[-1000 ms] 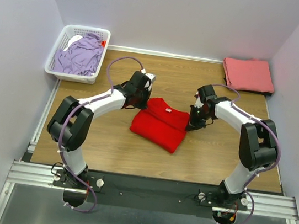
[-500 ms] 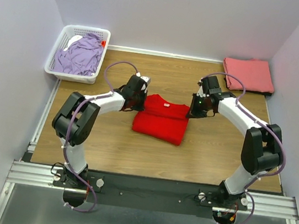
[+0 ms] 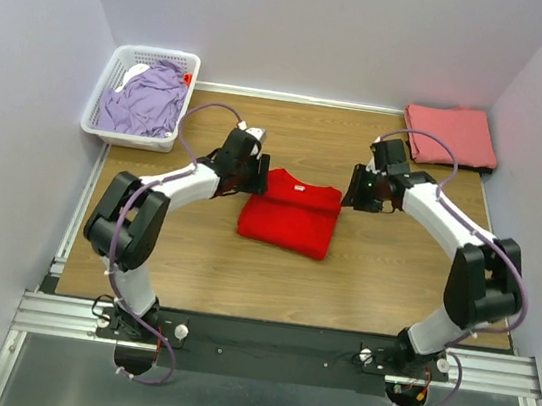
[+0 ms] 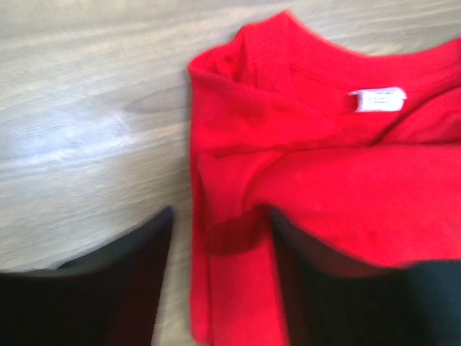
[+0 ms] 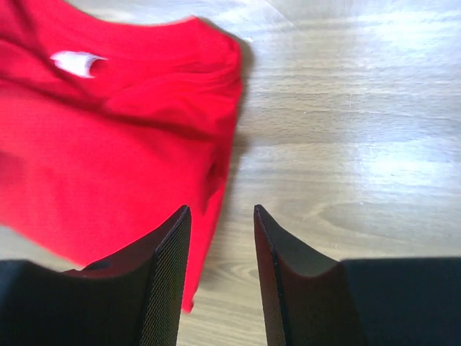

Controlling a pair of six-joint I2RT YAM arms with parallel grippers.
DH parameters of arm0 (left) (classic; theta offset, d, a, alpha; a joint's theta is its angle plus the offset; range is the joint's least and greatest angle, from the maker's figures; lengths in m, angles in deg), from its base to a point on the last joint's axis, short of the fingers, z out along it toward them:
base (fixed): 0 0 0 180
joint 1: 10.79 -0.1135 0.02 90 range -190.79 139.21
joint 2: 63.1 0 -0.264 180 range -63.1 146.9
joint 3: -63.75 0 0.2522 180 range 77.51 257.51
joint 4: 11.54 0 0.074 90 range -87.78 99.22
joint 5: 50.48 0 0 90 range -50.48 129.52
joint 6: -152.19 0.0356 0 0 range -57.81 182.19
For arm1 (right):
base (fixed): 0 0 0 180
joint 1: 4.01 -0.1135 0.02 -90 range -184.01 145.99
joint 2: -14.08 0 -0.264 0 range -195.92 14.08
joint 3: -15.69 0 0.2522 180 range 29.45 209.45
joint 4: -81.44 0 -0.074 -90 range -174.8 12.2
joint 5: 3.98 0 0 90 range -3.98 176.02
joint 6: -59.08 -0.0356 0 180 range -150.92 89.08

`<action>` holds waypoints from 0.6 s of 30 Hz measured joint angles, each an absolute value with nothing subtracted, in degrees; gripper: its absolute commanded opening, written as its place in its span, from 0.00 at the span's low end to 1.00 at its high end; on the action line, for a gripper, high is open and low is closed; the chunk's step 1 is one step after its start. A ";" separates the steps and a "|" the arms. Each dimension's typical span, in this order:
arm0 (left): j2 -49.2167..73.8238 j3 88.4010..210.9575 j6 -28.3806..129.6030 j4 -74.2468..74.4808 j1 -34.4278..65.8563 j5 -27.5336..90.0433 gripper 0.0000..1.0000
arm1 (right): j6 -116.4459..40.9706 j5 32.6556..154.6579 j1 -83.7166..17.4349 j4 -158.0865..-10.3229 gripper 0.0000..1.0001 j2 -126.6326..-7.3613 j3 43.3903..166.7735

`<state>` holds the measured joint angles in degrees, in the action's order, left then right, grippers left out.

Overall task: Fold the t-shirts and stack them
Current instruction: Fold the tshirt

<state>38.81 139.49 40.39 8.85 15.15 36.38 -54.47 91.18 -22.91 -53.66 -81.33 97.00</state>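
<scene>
The red t-shirt (image 3: 290, 213) lies folded flat in the middle of the table, white neck tag (image 4: 377, 99) toward the back. My left gripper (image 3: 251, 176) hovers at its back left corner, open, fingers (image 4: 108, 288) straddling the shirt's left edge (image 4: 230, 288) without pinching it. At the back right corner my right gripper (image 3: 354, 196) is open too; the red shirt's (image 5: 108, 158) right edge lies beside its left finger (image 5: 162, 281), bare wood between the pads. A salmon-pink t-shirt (image 3: 450, 135) lies folded at the back right. The lavender t-shirt (image 3: 149, 100) is crumpled in the basket.
The white lattice basket (image 3: 129, 139) stands at the back left corner, on the wooden table. Lilac walls close in the back and both sides. The arms' bases sit on a black rail (image 3: 272, 343) at the near edge.
Both grippers have opened and let go of the red shirt. The right arm carried its right side toward the back, and the shirt now lies squarer and flatter.
</scene>
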 measured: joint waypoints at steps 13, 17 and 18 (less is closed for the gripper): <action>19.22 130.79 40.00 3.39 19.41 34.94 0.42 | -55.52 109.15 -24.75 -71.17 0.37 -72.26 83.29; 24.90 129.89 40.15 1.18 20.50 33.17 0.31 | -56.53 111.88 -24.92 -75.46 0.36 -77.20 82.31; 27.24 130.44 40.13 0.81 20.37 32.90 0.29 | -56.57 112.45 -24.75 -76.61 0.36 -78.45 82.42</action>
